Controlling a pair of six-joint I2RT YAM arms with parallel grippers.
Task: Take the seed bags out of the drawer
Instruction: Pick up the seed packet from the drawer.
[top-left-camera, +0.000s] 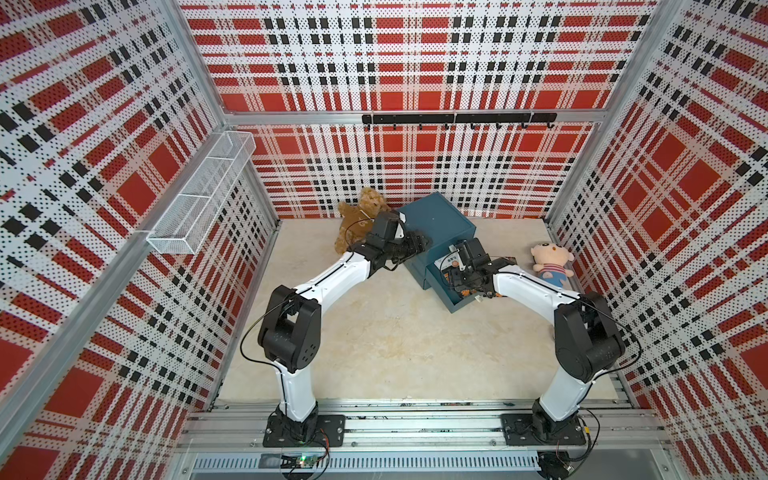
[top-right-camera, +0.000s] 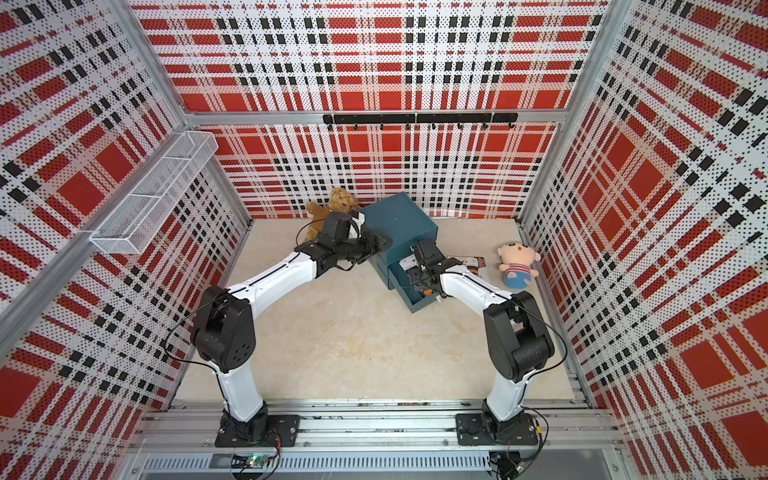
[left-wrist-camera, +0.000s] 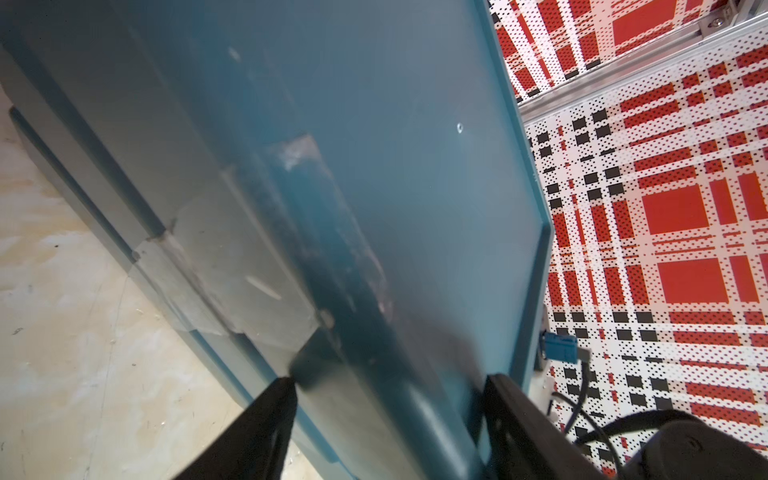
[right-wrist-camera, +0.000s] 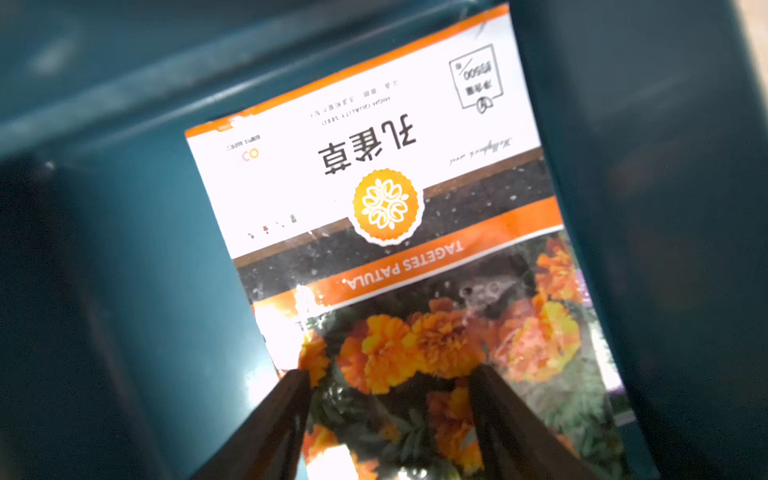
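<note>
Left fingers (left-wrist-camera: 270, 419) clamped across upper edge of cabinet (top-left-camera: 432, 220). Right fingers (right-wrist-camera: 282, 415) down inside cabinet's open drawer (right-wrist-camera: 124, 270), set wide, tips over the orange bag (right-wrist-camera: 374, 199) lying flat on drawer floor; contact unclear. Also a second bag (top-right-camera: 471, 262) on tabletop (top-left-camera: 374, 332) between cabinet and doll (top-left-camera: 550, 264)

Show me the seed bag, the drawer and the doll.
seed bag (right-wrist-camera: 386, 203): right wrist view, on its round orange badge.
drawer (right-wrist-camera: 137, 270): right wrist view, on the bare teal inside beside the bag.
doll (top-left-camera: 547, 253): in a top view, on its head.
</note>
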